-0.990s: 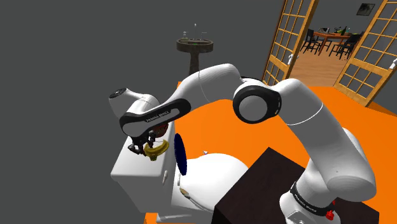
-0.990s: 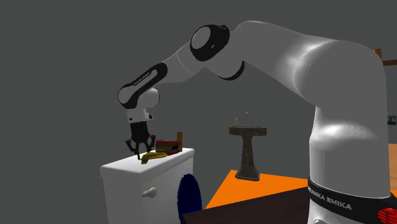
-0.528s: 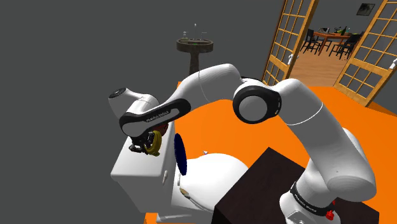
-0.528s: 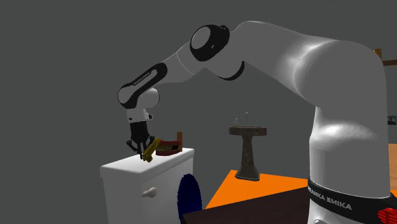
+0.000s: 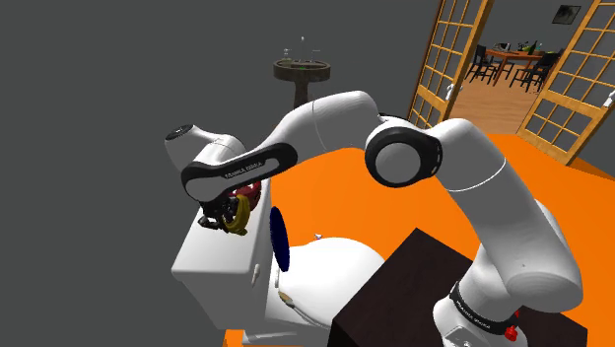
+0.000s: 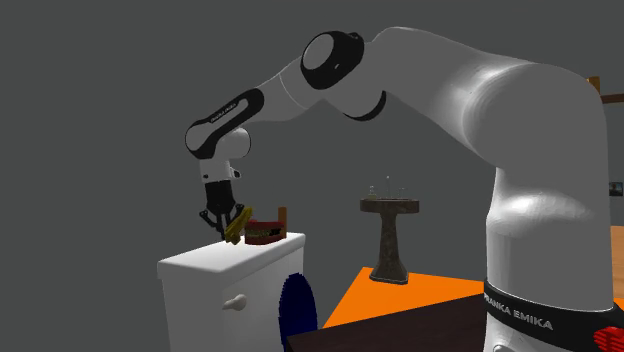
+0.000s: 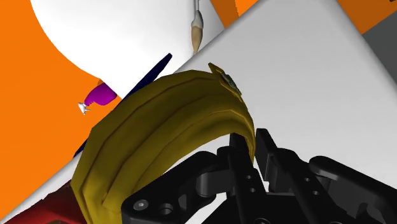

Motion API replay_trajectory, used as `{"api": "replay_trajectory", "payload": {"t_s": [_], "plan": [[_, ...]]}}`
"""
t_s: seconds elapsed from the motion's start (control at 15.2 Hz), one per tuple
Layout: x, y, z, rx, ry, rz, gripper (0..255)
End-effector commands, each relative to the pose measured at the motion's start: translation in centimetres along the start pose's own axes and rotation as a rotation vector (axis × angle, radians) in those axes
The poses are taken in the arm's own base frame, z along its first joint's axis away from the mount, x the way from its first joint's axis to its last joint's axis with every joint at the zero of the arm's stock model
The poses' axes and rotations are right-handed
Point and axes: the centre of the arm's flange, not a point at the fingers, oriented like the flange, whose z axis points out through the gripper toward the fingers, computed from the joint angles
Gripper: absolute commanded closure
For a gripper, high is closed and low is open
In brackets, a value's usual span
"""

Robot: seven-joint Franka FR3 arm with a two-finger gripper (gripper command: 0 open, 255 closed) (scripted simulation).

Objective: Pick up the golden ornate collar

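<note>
the all-black two-finger gripper point(image 6: 221, 221) hangs just above the flat lid of the white toilet tank point(image 6: 215, 275), at the end of the white arm that reaches down over it. its fingers are pinched on the golden ribbed ornate collar point(image 6: 235, 230). in the wrist view the gripper point(image 7: 254, 151) clamps one end of the collar point(image 7: 165, 133) between its tips, and the curved band arcs away from them, a small clasp showing at its crest. in the second exterior view the collar is tilted on edge and looks clear of the tank lid, though the gap is slight. in the shoulder view the collar point(image 5: 237, 215) sits over the tank point(image 5: 212, 276) with the gripper point(image 5: 219, 219) beside it.

a low dark red boxy item point(image 6: 265, 232) rests on the tank lid, just beside the collar. a dark blue oval disc point(image 5: 280, 240) stands upright against the front of the tank, between it and the white rounded bowl point(image 5: 330, 271). a small purple thing with a white tip point(image 7: 97, 97) lies on the bright orange floor point(image 5: 325, 192) near the tank. well beyond the tank stands a brown stone pedestal basin point(image 5: 301, 71), and farther off are wooden lattice doors point(image 5: 451, 49). the dark box stand point(image 5: 404, 286) sits near the tank, on the bowl's side.
</note>
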Motion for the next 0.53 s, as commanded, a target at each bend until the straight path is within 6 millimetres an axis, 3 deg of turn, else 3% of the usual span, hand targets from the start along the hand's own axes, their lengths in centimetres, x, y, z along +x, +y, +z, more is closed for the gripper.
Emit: {"api": "replay_trajectory", "payload": {"t_s": [0.0,0.46], "plan": [[-0.1,0.1,-0.9,0.000,0.000,0.000,255],[-0.5,0.7,-4.6,0.000,0.000,0.000,255]]}}
